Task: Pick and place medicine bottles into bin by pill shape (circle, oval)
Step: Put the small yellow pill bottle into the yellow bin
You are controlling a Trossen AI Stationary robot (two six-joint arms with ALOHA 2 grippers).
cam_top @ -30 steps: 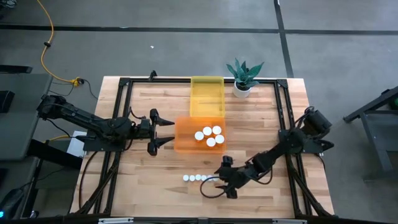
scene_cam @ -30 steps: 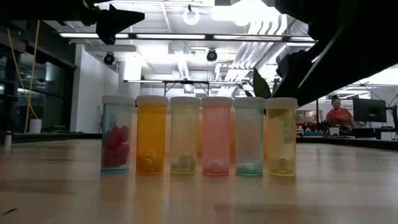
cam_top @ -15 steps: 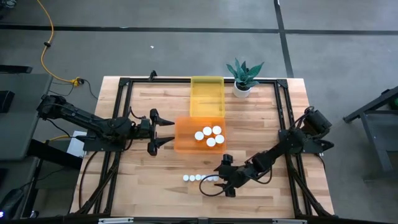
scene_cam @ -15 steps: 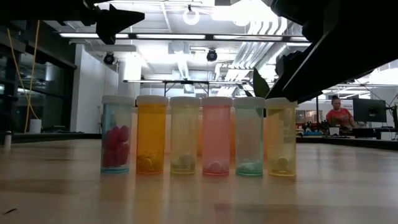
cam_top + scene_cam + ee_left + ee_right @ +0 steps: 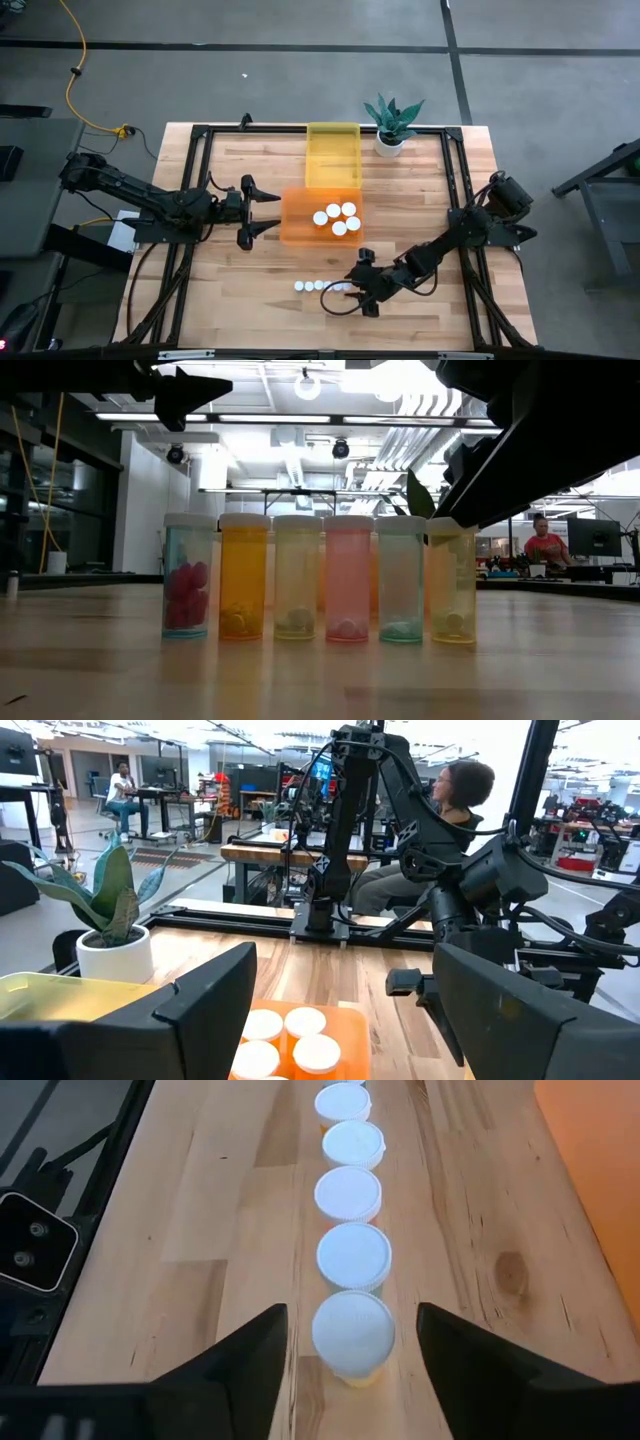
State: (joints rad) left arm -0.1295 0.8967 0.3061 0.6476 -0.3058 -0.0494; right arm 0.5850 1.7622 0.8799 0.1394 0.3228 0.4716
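Note:
Several medicine bottles with white caps stand upright in a row near the table's front edge; the low view shows them tinted blue, orange, yellow and pink. My right gripper is open, with one finger on each side of the cap of the row's right-end yellow bottle and a gap showing at both sides. It also shows in the high view. Several more bottles stand in the orange bin. My left gripper is open and empty, beside the orange bin's left wall.
The yellow bin stands behind the orange one at the table's far edge. A potted plant in a white pot stands to its right. Black frame rails run along the table's edges. A person sits in the room beyond.
My right gripper has crept a little toward the table's left edge, closing in on the row's right-end bottle. In the low view its dark fingers now stand closer over that bottle's cap. The bottles have not moved.

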